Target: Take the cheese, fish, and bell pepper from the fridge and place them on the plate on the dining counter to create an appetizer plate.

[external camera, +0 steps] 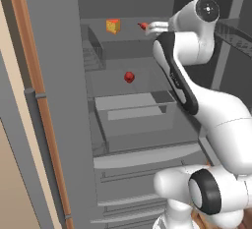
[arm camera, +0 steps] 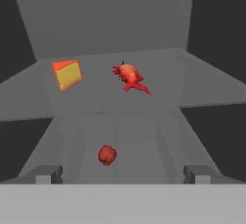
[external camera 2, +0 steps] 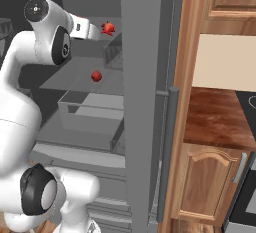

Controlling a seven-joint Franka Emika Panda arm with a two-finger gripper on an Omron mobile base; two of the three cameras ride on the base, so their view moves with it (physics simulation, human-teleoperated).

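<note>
In the hand view the gripper (arm camera: 123, 175) stands wide open and empty at the bottom edge, while the fish (arm camera: 129, 78) lies ahead just above centre on the fridge (external camera: 59, 75) shelf, its long axis slanting down-right, cheese (arm camera: 67, 74) to its left.

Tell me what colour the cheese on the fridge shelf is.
Yellow-orange, with a redder top edge; the cheese shows best in the hand view.

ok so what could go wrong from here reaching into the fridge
The fish and cheese lie close together on the upper shelf, so the open gripper might nudge one while closing on the other. The small, round bell pepper on the lower shelf could roll if bumped.
</note>
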